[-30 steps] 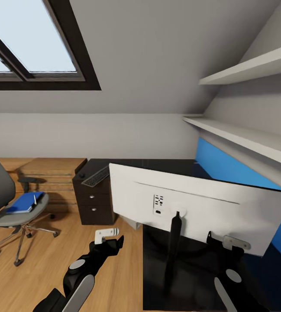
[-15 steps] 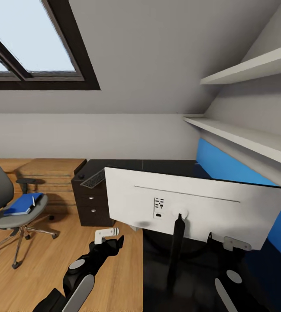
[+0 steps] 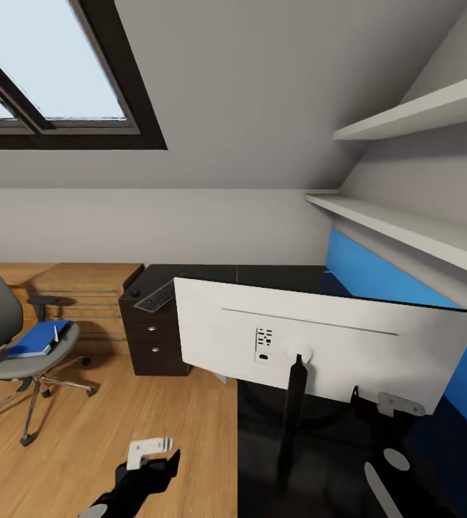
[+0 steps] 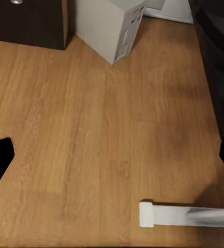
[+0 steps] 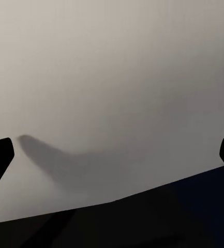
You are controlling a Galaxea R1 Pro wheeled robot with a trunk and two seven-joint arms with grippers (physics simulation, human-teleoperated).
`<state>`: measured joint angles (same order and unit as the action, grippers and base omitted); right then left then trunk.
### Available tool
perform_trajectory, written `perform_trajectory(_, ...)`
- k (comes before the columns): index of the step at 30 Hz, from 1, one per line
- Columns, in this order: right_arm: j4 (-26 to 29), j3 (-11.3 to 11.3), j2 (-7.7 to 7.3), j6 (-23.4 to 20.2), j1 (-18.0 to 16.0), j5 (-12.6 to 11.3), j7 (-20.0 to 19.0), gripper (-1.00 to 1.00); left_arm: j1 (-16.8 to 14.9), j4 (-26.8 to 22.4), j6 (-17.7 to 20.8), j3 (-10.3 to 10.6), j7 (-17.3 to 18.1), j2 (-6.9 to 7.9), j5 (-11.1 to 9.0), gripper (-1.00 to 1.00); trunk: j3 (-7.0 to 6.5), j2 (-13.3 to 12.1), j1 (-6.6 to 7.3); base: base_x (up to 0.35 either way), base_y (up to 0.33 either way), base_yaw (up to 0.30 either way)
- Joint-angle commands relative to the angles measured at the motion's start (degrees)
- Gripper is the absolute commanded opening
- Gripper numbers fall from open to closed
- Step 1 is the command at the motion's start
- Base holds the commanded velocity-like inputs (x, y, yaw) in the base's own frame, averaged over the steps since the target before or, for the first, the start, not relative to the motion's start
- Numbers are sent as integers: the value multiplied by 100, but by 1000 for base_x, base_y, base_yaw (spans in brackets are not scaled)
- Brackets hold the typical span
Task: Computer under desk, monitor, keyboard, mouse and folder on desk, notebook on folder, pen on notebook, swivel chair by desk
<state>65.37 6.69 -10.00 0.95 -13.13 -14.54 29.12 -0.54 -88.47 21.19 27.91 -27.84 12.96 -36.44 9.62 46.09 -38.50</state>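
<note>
My right end effector [image 3: 399, 405], fingers apart, hovers behind the white monitor [image 3: 319, 338] on the black desk [image 3: 262, 277]; my left end effector [image 3: 149, 451], also apart, hangs over wood floor [image 3: 82, 446].

Wood plank floor [image 3: 96, 439] beneath left claw | skylight [image 3: 46, 72] high above it, daylit | sloped grey ceiling [image 3: 262, 86] | white shelves [image 3: 413, 115] above right claw | blue wall panel [image 3: 377, 277] beyond

Monitor [image 3: 319, 345] stands on the desk [image 3: 262, 277], keyboard [image 3: 157, 295] at its far-left corner — folder [image 3: 35, 338] on the chair [image 3: 17, 345], left.
</note>
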Motion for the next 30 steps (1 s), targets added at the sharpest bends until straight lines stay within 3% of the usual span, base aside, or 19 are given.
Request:
perform_trajectory(1,4,23,-9,10,-5,-50,41,100,59,7,-84,13,-47,32,-45,100,8,7,-2,0,0,0)
perform_trajectory(4,3,20,-14,10,-5,-50,39,100,215,102,-389,13,-34,142,-46,100,8,7,-2,0,0,0)
perform_trajectory(8,29,34,103,125,-5,-40,74,100,323,-29,-307,-25,-53,62,-14,100,8,7,-2,0,0,0)
perform_trajectory(30,74,30,68,133,-5,-31,76,100,397,-118,-291,-83,-37,31,40,100,8,7,-2,68,0,0)
